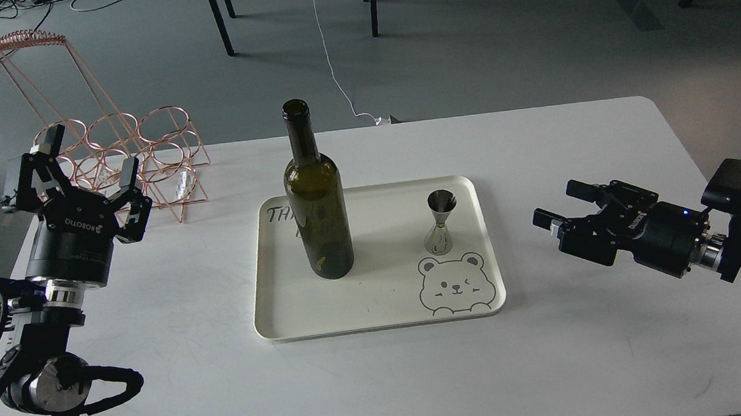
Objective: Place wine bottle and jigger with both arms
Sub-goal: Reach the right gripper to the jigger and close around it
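Standing upright on the cream tray [273, 324]: wine bottle [317, 199] and jigger [440, 223], apparently placed.
Left gripper [88, 162] and right gripper [558, 205] both splayed, empty, well clear; little seems left.

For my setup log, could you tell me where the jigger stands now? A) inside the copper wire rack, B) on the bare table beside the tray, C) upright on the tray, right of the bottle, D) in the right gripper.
C: the jigger stands upright on the cream tray, to the right of the wine bottle, just above the bear drawing, with neither gripper touching it.
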Robot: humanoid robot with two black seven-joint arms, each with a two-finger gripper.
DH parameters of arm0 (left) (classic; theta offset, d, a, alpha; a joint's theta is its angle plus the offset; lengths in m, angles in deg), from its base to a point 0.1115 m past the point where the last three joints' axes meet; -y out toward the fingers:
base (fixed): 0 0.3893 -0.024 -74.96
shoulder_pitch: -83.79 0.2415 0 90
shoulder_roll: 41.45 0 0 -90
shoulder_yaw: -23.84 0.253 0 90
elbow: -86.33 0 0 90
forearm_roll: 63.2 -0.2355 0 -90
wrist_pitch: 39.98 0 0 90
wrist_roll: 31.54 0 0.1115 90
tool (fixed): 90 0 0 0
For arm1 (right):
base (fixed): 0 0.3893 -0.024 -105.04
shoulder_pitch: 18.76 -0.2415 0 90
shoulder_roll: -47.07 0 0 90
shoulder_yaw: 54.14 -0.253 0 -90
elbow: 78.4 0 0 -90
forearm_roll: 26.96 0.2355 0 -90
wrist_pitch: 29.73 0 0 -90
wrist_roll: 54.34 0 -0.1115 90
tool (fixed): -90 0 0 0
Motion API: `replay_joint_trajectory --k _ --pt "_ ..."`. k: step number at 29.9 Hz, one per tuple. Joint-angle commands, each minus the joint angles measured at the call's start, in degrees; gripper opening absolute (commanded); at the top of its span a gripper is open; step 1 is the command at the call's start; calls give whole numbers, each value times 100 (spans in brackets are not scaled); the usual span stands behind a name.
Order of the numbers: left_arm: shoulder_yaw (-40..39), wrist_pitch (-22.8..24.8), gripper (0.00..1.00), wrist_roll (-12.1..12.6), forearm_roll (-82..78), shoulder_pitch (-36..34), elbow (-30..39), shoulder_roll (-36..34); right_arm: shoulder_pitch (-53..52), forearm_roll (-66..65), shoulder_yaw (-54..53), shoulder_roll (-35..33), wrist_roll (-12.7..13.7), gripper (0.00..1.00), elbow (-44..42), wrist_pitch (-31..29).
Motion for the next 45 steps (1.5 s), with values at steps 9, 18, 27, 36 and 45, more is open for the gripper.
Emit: replay_joint_trajectory --k 9,18,27,36,45 --pt "9 9 98 1 -70 0 13 -17 -67 -1107 57 2019 0 96 -2158 68" --pt "9 9 98 1 -79 0 22 -8 -410 -1107 57 3093 0 95 -3205 68" --pt "9 9 98 1 -79 17 48 1 -542 -1098 57 3410 0 81 -3513 68" --pt "0 9 98 1 -87 17 48 1 -586 -1098 40 3436 0 37 -3548 68" --pt "0 9 98 1 -87 17 74 1 -595 -1054 -83 3463 0 24 -3531 68"
